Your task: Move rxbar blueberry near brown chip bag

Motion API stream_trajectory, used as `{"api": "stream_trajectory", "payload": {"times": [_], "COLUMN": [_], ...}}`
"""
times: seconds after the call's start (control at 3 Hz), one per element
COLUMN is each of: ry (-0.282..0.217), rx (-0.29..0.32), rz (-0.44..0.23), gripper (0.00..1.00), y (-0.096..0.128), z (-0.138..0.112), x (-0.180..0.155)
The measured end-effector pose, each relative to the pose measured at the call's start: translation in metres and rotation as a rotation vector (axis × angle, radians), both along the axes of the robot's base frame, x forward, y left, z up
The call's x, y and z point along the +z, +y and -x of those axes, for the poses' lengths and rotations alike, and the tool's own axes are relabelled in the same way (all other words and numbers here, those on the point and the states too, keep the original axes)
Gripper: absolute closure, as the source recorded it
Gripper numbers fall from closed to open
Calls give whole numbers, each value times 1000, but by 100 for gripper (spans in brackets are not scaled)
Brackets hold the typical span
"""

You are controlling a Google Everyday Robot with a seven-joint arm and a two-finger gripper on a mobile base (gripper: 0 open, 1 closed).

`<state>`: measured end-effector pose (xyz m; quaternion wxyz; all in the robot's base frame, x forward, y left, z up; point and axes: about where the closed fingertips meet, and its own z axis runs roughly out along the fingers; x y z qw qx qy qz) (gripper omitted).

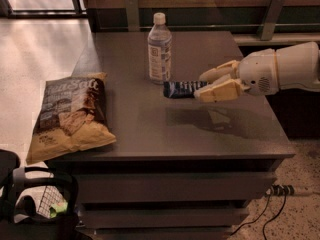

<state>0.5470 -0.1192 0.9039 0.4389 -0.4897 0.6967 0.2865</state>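
The rxbar blueberry [180, 89], a small dark blue bar with white lettering, hangs above the tabletop with my gripper [202, 86] shut on its right end. The bar points left, just below and right of a water bottle. My white arm reaches in from the right edge. The brown chip bag [70, 116] lies flat at the table's left front corner, dark brown on top and yellow-tan below, well to the left of the bar.
A clear water bottle [159, 49] with a white cap stands upright at the table's middle back, close to the bar's left end. The grey table [150, 134] has drawers below. A dark cart [35, 204] sits at lower left, cables at lower right.
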Motion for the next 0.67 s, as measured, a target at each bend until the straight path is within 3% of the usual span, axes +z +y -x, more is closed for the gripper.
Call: {"api": "stream_trajectory", "payload": {"times": [0.33,0.67], "ry": [21,56], "rx": [68,214], "rz": [29,50], "gripper": [100,100], "y": [28,65], "z": [14,22], "x": [-3,-14]}}
